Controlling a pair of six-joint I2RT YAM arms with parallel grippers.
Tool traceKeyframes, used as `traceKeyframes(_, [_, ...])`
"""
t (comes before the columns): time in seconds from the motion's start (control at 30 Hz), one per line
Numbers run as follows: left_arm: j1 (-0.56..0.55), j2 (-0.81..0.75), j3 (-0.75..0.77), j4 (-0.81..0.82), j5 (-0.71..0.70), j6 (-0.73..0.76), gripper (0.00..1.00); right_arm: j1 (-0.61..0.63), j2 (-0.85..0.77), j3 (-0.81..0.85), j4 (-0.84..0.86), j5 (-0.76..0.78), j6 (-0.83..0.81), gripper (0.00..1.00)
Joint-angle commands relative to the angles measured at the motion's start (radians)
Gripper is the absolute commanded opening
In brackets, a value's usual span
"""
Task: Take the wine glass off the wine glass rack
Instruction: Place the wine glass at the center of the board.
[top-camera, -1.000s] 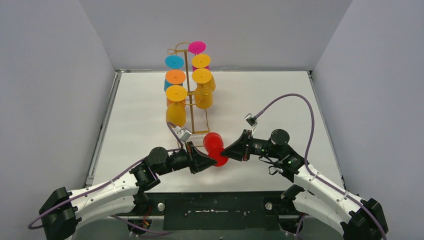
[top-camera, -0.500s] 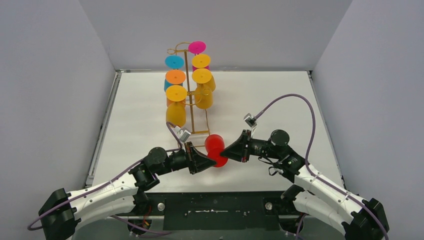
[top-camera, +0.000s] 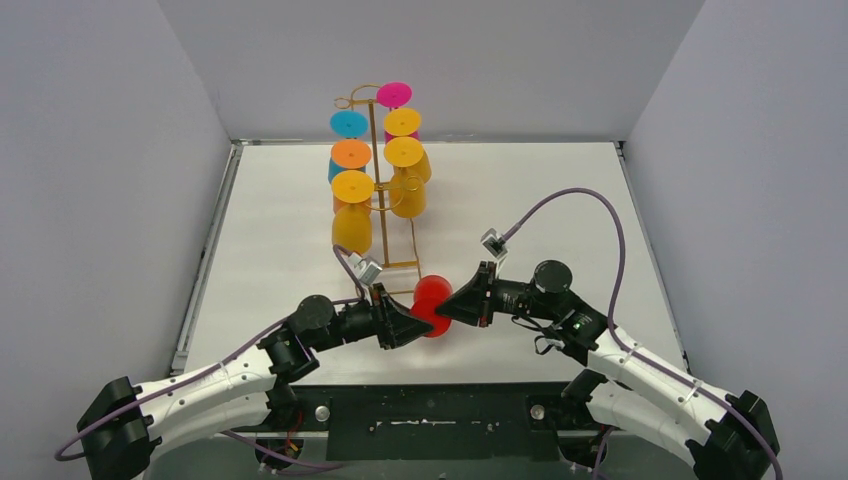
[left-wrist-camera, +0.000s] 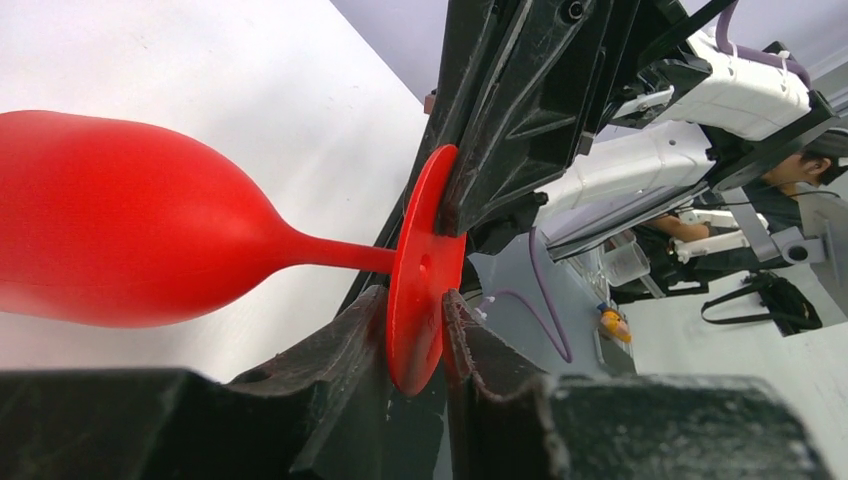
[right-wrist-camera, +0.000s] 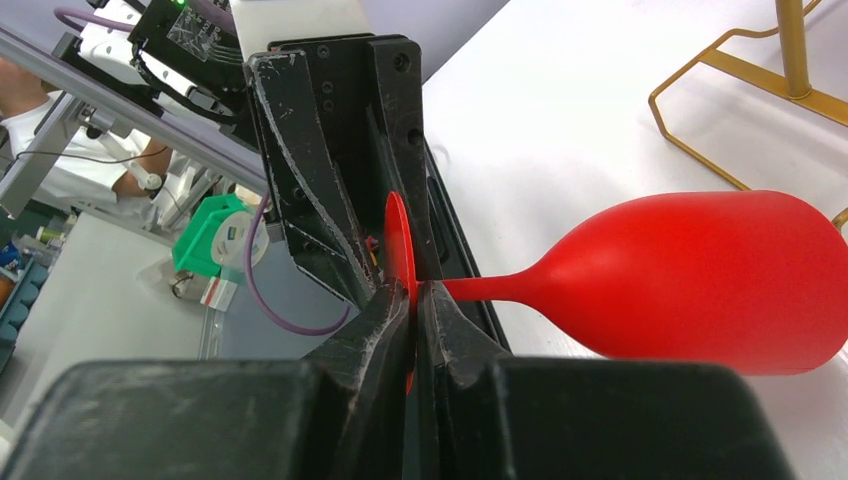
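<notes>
Right fingers (right-wrist-camera: 385, 330) leftward — on wine glass (right-wrist-camera: 700, 280)

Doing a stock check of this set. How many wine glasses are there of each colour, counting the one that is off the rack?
Red glass: 1
Yellow glasses: 3
Orange glass: 1
Blue glass: 1
Magenta glass: 1
Total: 7

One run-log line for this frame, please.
object: red wine glass off rack, held sideways | right gripper: shut on foot | left gripper: straddling same foot, grip unclear
</notes>
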Motion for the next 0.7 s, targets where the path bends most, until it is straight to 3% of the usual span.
traceKeyframes(0.0, [-0.007,-0.014,0.040,0.005,-0.002,0.041,0.25,0.016,-0.011,0.037,0.039,0.049,-0.020,0.00])
traceKeyframes(0.67, [-0.007,-0.008,0.030,-0.033,-0.010,0.031,0.47,0.030,-0.047,0.034,0.037,0.099,-0.018,0.00])
